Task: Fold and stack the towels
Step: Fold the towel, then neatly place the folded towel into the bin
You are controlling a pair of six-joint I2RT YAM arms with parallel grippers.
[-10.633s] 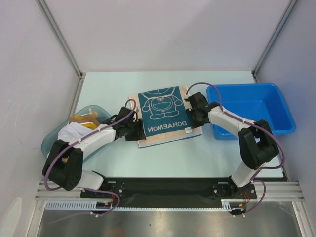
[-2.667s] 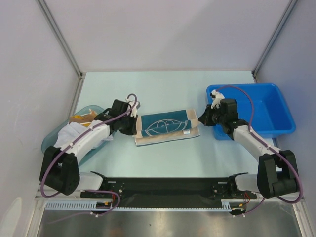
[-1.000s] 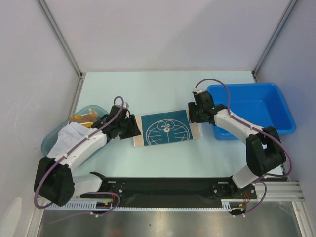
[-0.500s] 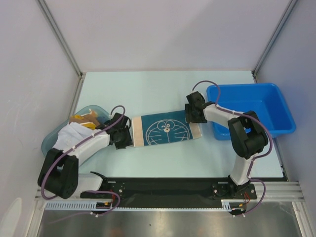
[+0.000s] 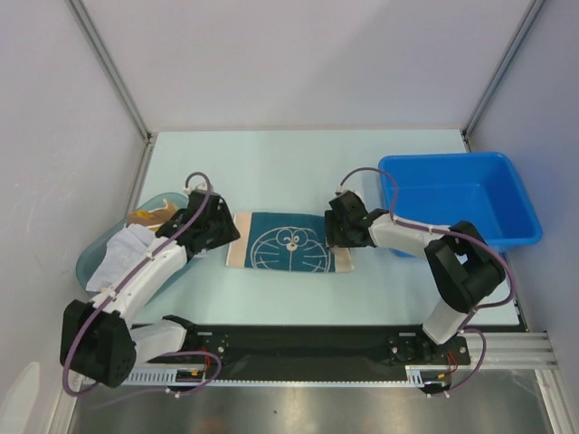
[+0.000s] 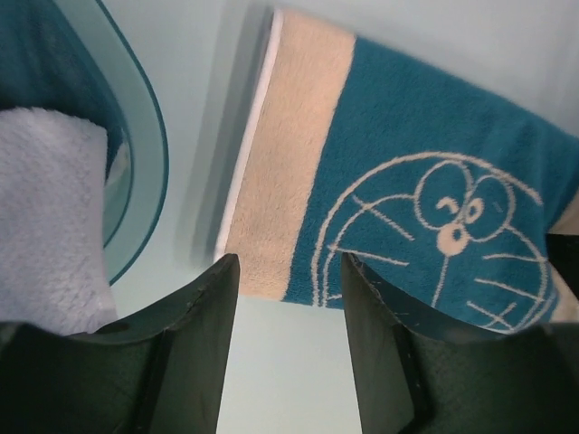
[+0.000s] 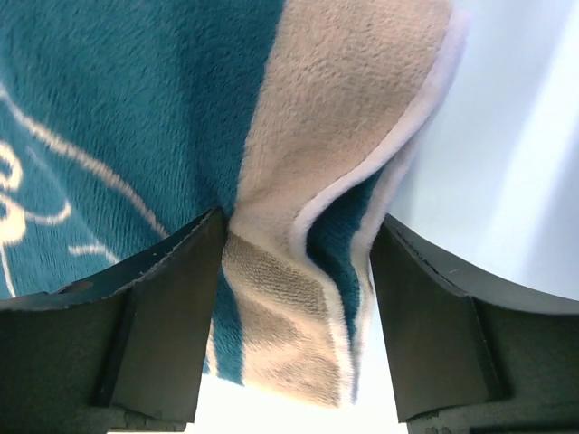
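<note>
A teal-blue towel with a white cartoon face and tan end bands lies folded flat in the middle of the table. My left gripper hovers at its left end, open, with only bare table between the fingers; the towel's tan band lies just ahead. My right gripper is at the towel's right end. Its jaws stand open astride the bunched, doubled tan edge. More towels sit in the tub on the left: a white one and a brown-orange one.
The translucent teal tub stands at the left, its rim close to my left gripper. A blue plastic bin stands at the right, behind the right arm. Grey walls and metal posts close in the table.
The towel has slid left and slightly nearer. The right gripper followed it leftward and its jaws widened. The left gripper drew back off the towel's left end.
</note>
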